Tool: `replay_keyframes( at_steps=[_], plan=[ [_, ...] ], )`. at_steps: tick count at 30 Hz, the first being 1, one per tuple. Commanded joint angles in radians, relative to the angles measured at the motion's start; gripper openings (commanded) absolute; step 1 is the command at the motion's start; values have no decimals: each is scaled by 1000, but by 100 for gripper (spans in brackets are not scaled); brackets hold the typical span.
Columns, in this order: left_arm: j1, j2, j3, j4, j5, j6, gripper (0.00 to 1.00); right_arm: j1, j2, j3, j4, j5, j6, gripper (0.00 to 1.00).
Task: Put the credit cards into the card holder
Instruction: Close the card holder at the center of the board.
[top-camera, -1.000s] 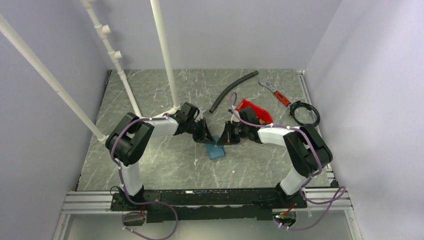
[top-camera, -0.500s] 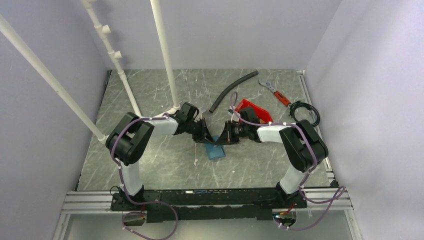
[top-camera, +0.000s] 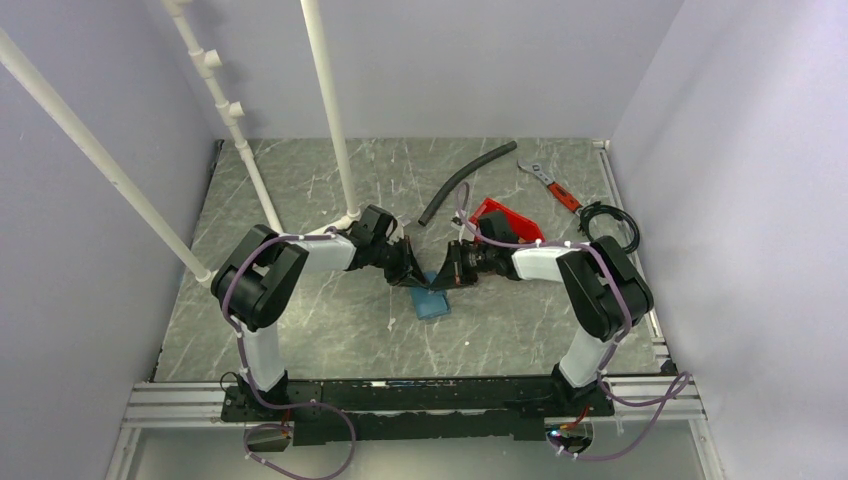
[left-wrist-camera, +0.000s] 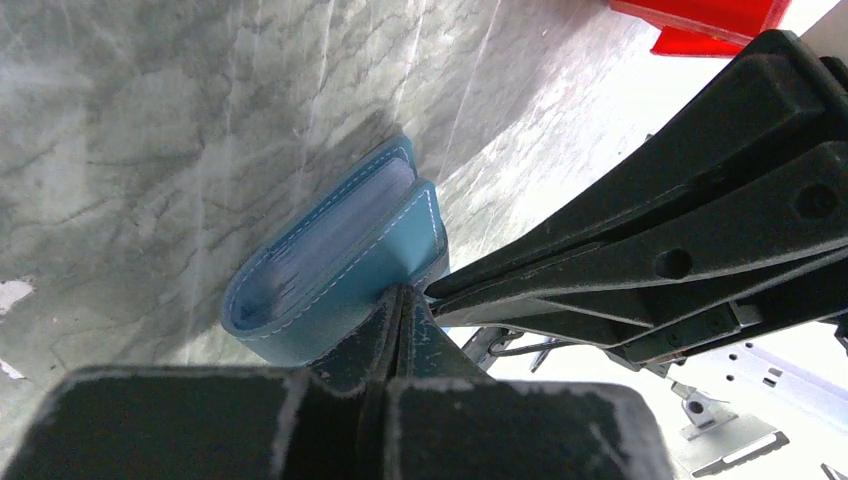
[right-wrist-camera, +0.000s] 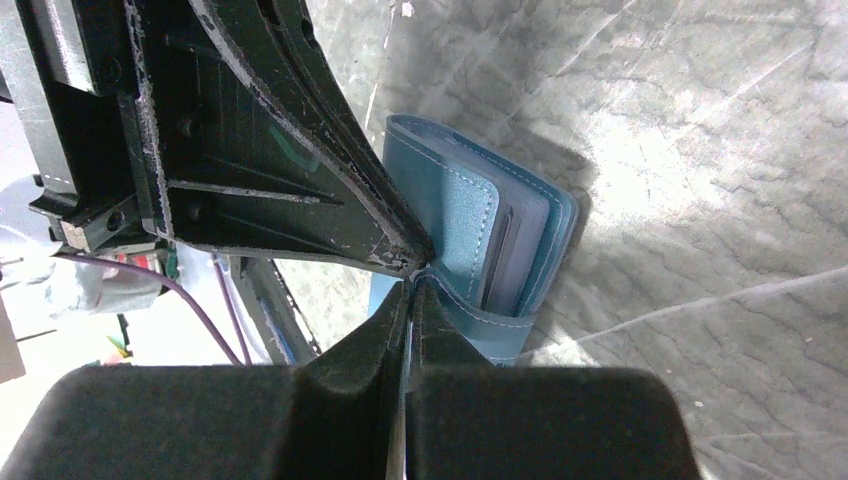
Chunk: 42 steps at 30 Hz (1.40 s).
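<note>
At the middle of the table (top-camera: 300, 300), coming in from the left, my left gripper (top-camera: 408, 270) has its two fingers pressed flat together. Nothing shows between them, and their tip touches the edge of one flap of the card holder (top-camera: 432, 303). That blue card holder lies on the marble just beneath both my tips, folded over but gaping a little. Both wrist views show pale grey layers (right-wrist-camera: 525, 255) stacked between its flaps; whether those are the edges of the credit cards or only pocket linings I cannot tell. To the right, my right gripper (right-wrist-camera: 412, 280) is likewise closed tight, its tip meeting the left one nose to nose at the same flap. Whether a sliver of that flap is nipped there I cannot make out. No loose card shows on the table and none in either grip, so I judge the loading done or nearly so. What is left looks like seating things fully, pressing the holder closed and letting go. Further right the red bin (top-camera: 508, 222) sits apart, not involved.
</note>
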Motion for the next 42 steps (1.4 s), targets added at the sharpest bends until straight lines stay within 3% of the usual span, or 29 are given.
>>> replay_keyframes(
  at_steps=[1, 4, 8, 11, 17, 25, 31, 38, 42],
  plan=[
    [-8, 43, -30, -43, -77, 15, 0, 49, 62, 4, -163, 146, -114, 0],
    [2, -1, -3, -59, -52, 28, 0, 51, 61, -6, -178, 207, -121, 0],
    [32, -81, 9, -82, -36, 32, 12, 51, 73, -21, -173, 233, -117, 0],
    [52, -122, -6, -74, -20, 30, 15, 49, 95, -25, -163, 227, -114, 0],
    [58, -108, -33, -76, -32, 33, 0, 51, 100, -18, -156, 213, -118, 0],
    [28, 22, -66, 1, -3, 3, 0, 69, 95, -1, -175, 200, -135, 0],
    [28, 32, -63, -60, -68, 19, 0, 69, 98, -6, -163, 56, -122, 0],
    [26, 29, -77, -43, -68, 5, 0, 66, 126, -16, -95, -4, -51, 0],
    [19, 29, -86, -37, -76, -9, 0, 73, 142, 18, -136, 30, -71, 0]
  ],
)
